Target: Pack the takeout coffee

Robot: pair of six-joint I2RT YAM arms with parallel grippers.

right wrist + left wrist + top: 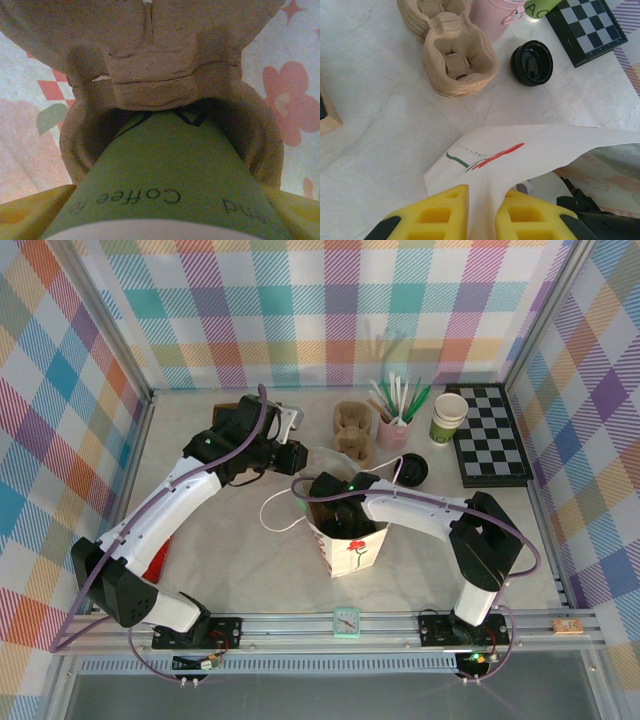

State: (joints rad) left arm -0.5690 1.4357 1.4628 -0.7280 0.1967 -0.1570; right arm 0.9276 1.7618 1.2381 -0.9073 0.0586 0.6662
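The white flower-printed paper bag (352, 552) stands open in the middle of the table. My left gripper (487, 194) is shut on the bag's (530, 150) upper rim, the paper pinched between its yellow pads (445, 210). My right gripper (335, 502) reaches down inside the bag. In the right wrist view it (160, 217) is shut on the takeout coffee (160, 170), a green-and-cream cup printed "Coffee". The cup's base sits in a hole of a brown pulp cup carrier (150, 60) at the bag's bottom. The cup's lid is out of view.
A stack of pulp carriers (352, 428) lies behind the bag, with a pink cup of straws (393, 430), a lidless green-and-cream cup (449, 418) and a chessboard (490, 435) to its right. A loose black lid (532, 62) rests on the table near the bag.
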